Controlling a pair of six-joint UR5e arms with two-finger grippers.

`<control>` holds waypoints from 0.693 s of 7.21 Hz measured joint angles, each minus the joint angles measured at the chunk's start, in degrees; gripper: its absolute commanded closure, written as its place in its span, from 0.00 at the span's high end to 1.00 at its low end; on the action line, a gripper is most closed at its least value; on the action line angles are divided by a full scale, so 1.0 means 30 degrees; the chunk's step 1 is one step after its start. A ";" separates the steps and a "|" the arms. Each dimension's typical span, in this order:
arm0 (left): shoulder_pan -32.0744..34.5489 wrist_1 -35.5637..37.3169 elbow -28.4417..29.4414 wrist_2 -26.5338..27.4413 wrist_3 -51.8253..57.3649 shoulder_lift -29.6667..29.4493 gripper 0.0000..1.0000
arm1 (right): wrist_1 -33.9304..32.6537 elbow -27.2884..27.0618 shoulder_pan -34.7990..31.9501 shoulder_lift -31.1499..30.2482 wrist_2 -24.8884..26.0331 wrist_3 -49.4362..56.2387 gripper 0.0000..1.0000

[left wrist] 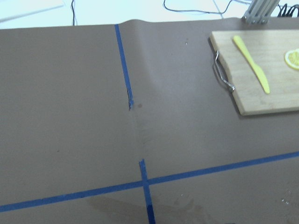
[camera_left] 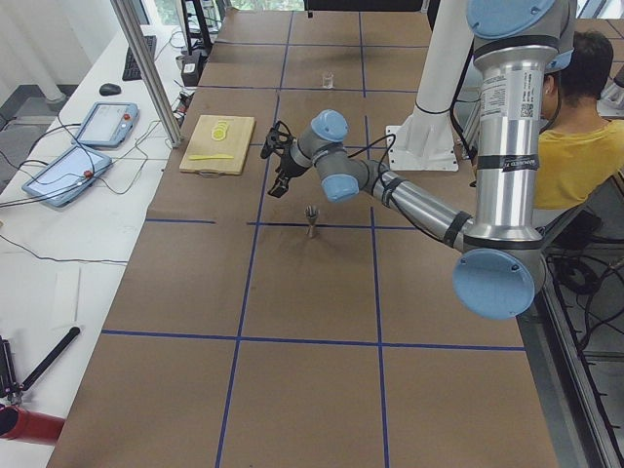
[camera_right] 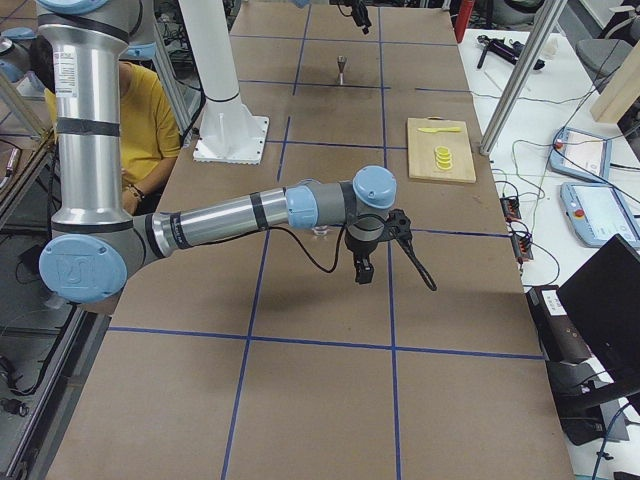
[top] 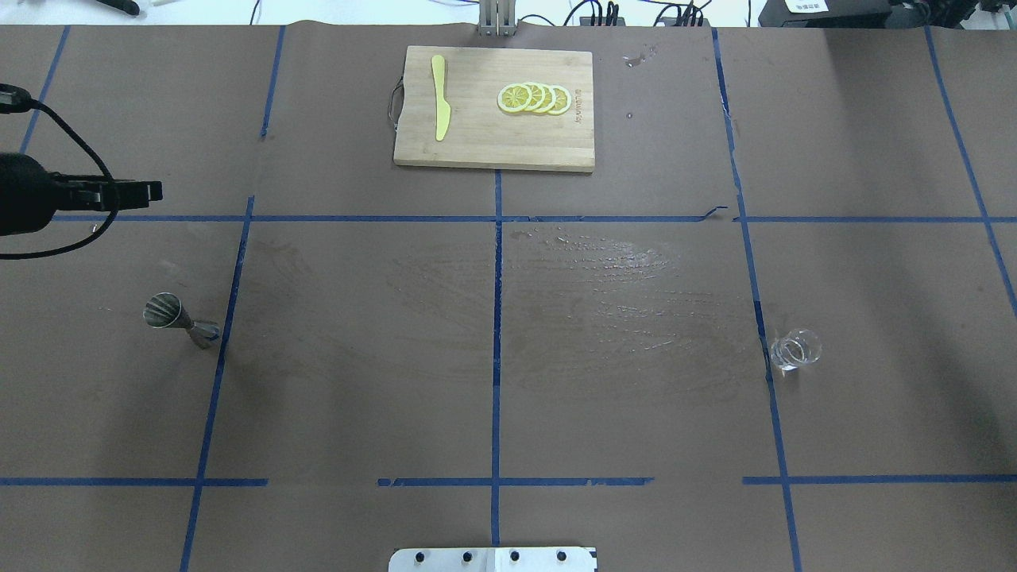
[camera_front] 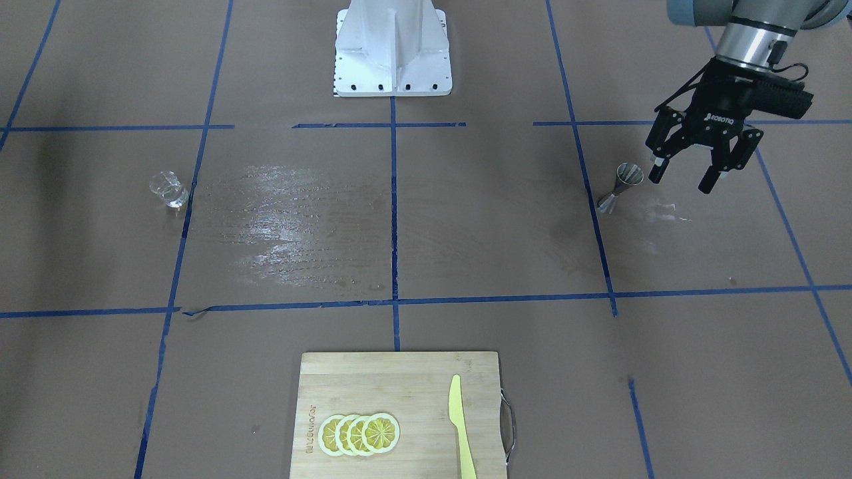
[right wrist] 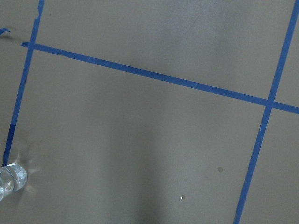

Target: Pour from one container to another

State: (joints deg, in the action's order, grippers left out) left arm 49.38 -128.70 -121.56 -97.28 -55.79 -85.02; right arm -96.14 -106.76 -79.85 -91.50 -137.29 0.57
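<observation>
The clear glass beaker point(camera_front: 168, 191) stands upright on the brown table, on the robot's right side point(top: 794, 349); its edge shows in the right wrist view point(right wrist: 10, 181). The grey steel jigger point(camera_front: 620, 186) stands upright on the robot's left side point(top: 179, 316). My left gripper point(camera_front: 680, 179) hangs open and empty above the table, well above and to one side of the jigger and not touching it. My right gripper point(camera_right: 355, 260) shows only in the exterior right view, above the table near the beaker. It is open.
A wooden cutting board point(top: 493, 143) with a yellow knife point(top: 439, 107) and lemon slices point(top: 534, 98) lies at the table's far edge. A wet patch point(top: 620, 278) shines mid-table. The robot base point(camera_front: 393, 46) is at the near edge. A person in yellow point(camera_left: 575, 146) sits behind it.
</observation>
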 measured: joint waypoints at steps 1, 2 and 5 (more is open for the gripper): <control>-0.0890 -0.0029 -0.0580 0.1762 -0.0399 0.0590 0.99 | 0.0108 0.0005 0.0010 0.0000 0.0000 -0.0009 1.00; -0.2273 -0.0050 -0.0815 0.3984 -0.0902 0.1045 1.00 | 0.0150 0.0002 0.0013 0.0000 0.0001 -0.0012 1.00; -0.6948 -0.0442 -0.0911 1.1018 -0.3691 0.2009 0.99 | 0.0171 -0.0015 0.0015 0.0001 0.0000 -0.0013 1.00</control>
State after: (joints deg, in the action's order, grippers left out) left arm 28.53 -130.03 -124.29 -64.22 -66.86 -79.00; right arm -95.63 -106.81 -79.81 -91.49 -137.29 0.53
